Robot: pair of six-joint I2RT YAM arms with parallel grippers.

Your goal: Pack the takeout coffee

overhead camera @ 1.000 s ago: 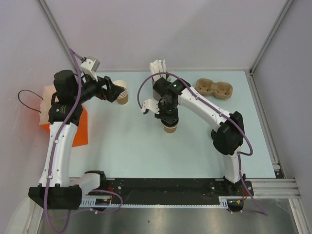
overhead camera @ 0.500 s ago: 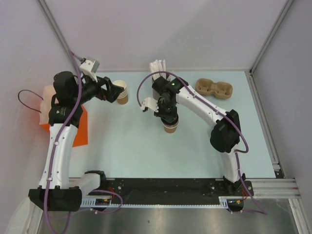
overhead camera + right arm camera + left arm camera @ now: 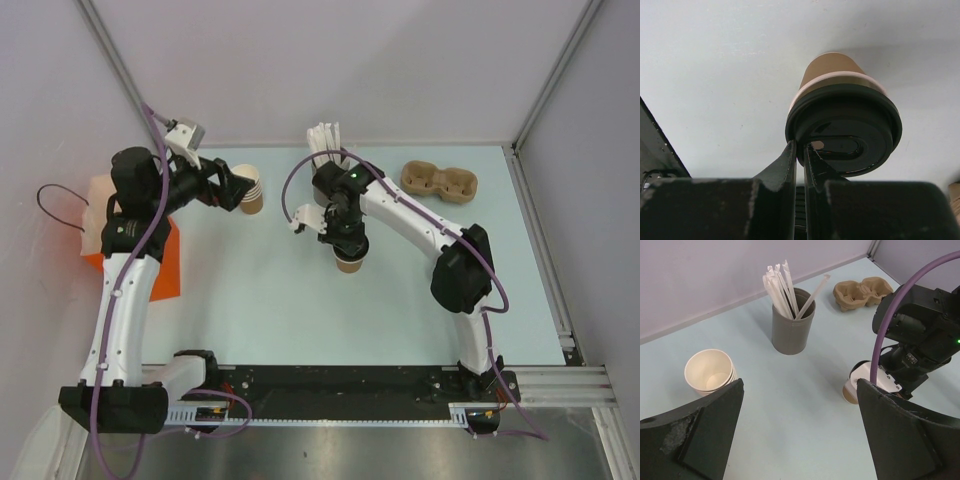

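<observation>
Right gripper (image 3: pixel 800 147) working the lid onto the coffee (image 3: pixel 832 67), mid-table.
Its jaws are almost closed on the lid's rim. The carrier (image 3: pixel 440 182) lies well apart, far right. Move slowly and keep the coffee upright on the table. The left gripper (image 3: pixel 236 187) gapes wide and empty beside the stack (image 3: pixel 710 372).

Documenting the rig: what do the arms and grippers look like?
The left arm and right arm have white links, black joints and purple cables. The left gripper and right gripper have black fingers; a green light glows on the right wrist.
</observation>
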